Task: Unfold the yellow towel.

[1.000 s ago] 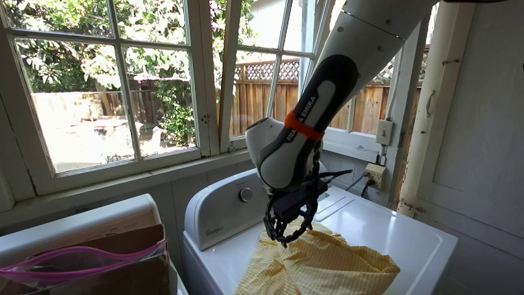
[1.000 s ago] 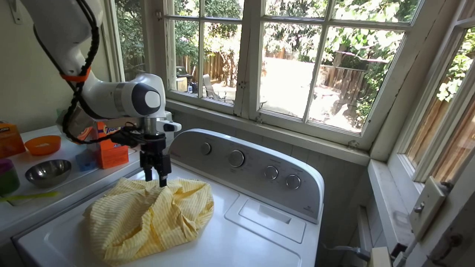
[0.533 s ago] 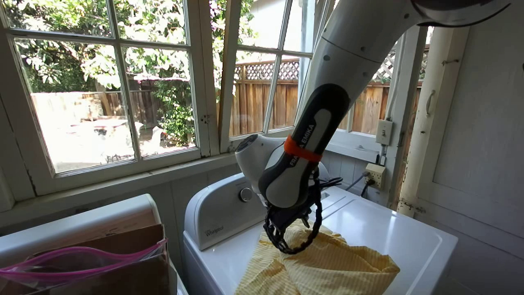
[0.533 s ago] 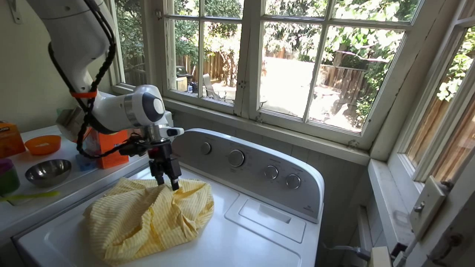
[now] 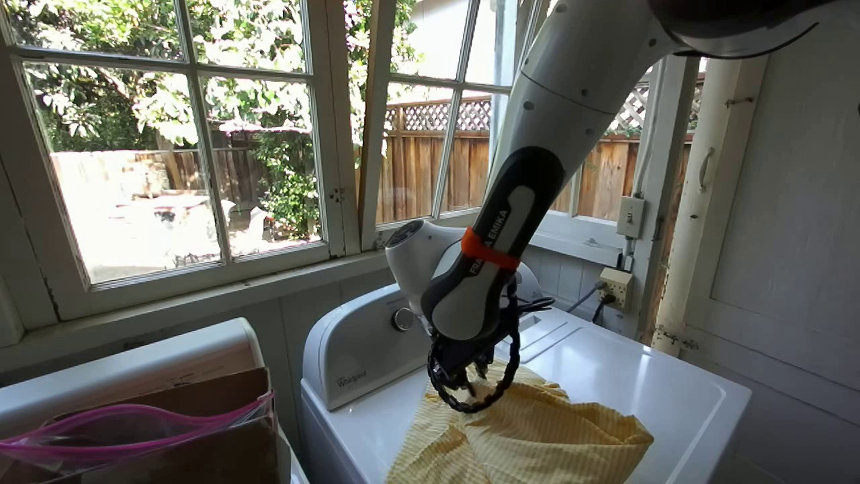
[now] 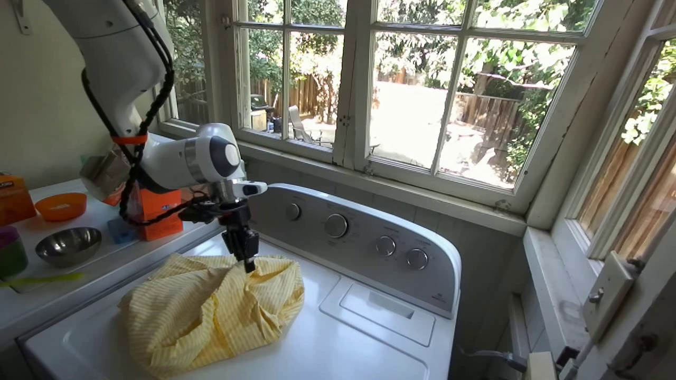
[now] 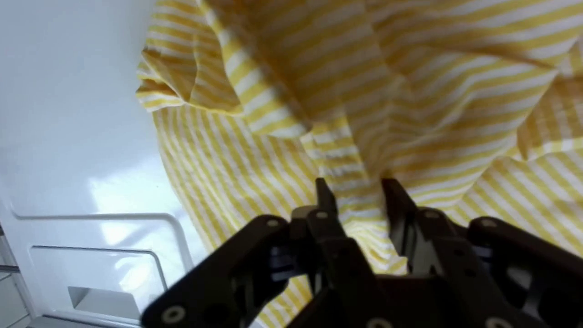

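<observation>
In an exterior view, the white bench (image 6: 108,258) at left holds an orange bowl (image 6: 61,207); nearer sits a metal bowl (image 6: 68,246), a green-and-purple container (image 6: 10,250) to its left and a yellow-green strip (image 6: 47,278) nearest. An orange box (image 6: 163,227) stands right of the bowls, beside a blue object (image 6: 121,231). Farther right, a grey control panel (image 6: 364,224) with four round knobs (image 6: 336,226) runs below paned windows (image 6: 357,95). In an exterior view, a cardboard box (image 5: 222,393) and a pink-edged clear bag (image 5: 127,430) fill the near left.
</observation>
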Controlling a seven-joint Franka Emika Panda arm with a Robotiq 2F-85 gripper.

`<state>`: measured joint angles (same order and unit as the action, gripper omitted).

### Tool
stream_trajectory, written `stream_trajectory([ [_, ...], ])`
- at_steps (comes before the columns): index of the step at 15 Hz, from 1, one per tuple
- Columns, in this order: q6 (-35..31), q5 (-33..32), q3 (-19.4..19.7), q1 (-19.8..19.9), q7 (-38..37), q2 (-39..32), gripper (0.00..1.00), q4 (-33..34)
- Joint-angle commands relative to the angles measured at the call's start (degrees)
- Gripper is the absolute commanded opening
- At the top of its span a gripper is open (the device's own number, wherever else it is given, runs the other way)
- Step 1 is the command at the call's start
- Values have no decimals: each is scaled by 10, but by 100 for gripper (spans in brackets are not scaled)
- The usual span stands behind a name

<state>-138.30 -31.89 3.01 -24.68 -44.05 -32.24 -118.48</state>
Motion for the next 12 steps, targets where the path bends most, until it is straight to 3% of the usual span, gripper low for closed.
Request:
stream_trajectory([
  [1,-32,57,-29,40,44,24,2,-13],
  [8,-82,166,-51,97,194,78,0,-42],
  [12,-59,126,-14,115,258,132,0,-49],
])
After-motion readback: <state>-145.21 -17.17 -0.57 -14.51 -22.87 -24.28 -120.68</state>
